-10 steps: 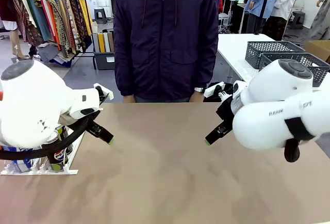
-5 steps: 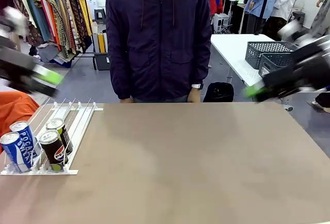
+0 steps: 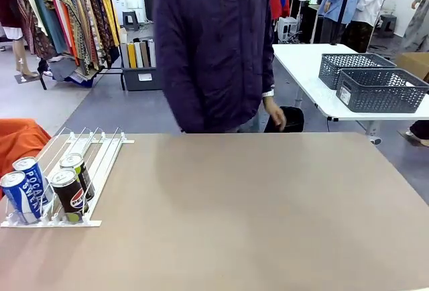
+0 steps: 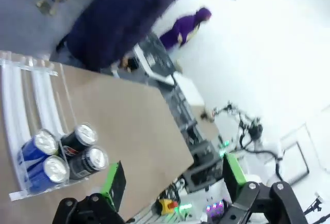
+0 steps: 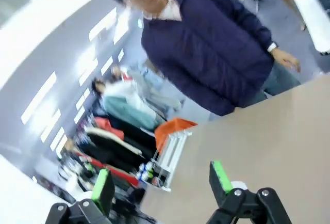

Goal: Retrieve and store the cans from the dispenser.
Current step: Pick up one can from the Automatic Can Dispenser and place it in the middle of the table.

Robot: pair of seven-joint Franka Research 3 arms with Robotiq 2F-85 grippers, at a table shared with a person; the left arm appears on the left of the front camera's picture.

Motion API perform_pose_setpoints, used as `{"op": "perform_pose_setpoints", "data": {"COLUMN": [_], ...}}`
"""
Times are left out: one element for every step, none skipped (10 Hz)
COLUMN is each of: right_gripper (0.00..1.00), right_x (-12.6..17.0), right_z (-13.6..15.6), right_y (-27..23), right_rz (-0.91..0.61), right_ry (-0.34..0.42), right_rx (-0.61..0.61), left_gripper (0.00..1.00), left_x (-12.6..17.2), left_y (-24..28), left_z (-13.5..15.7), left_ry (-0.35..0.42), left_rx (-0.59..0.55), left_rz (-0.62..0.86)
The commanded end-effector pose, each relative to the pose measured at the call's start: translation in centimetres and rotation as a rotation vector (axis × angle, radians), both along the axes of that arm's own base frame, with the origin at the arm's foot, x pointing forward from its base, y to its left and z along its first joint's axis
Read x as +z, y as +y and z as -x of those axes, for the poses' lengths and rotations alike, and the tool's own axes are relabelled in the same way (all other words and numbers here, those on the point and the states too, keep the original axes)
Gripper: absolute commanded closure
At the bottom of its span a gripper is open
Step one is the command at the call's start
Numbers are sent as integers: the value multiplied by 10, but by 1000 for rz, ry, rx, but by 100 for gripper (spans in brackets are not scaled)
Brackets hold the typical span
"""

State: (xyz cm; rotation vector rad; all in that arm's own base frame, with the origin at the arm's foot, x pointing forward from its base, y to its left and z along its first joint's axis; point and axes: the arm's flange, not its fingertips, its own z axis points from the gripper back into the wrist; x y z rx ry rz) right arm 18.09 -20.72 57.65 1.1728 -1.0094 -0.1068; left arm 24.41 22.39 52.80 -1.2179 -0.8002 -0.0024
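Grey floor (image 3: 100, 110), clothes rack (image 3: 74, 9) far left, white table (image 3: 301, 66) with two grey baskets (image 3: 382, 90) far right, tan counter (image 3: 234, 224) up front.

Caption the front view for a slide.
Four cans sit at the near end of a white rack on the table's left; a person in a dark jacket stands across.

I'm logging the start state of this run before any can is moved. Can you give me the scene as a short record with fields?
rack: dispenser, white rails, on the robot's left part of the table
load: two blue-and-white cans and two black cans, upright at the near stopper end
left arm: left end effector open, empty
right arm: right end effector open, empty
far side: person in a dark jacket, standing at the table's edge
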Motion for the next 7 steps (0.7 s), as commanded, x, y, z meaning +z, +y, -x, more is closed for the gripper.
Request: {"op": "perform_pose_setpoints", "data": {"right_gripper": [0, 0, 0, 0, 0, 0, 0], "right_x": [-92, -95, -24, -24, -24, -24, -24], "right_z": [7, -5, 6, 6, 6, 6, 6], "right_y": [45, 46, -26, -26, -26, -26, -26], "right_rz": [-149, -156, -85, -85, -85, -85, -85], "right_ry": [81, 129, 37, 37, 37, 37, 37], "right_rx": [-43, -82, -41, -41, -41, -41, -41], "left_gripper": [0, 0, 0, 0, 0, 0, 0], "left_x": [-20, -25, -17, -17, -17, -17, -17], "left_y": [15, 12, 20, 20, 20, 20, 20], "left_z": [-2, -2, 7, 7, 7, 7, 7], "left_ry": [-53, -94, -18, -18, -18, -18, -18], "left_rx": [46, 38, 49, 49, 49, 49, 49], "left_rz": [87, 55, 52, 52, 52, 52, 52]}}
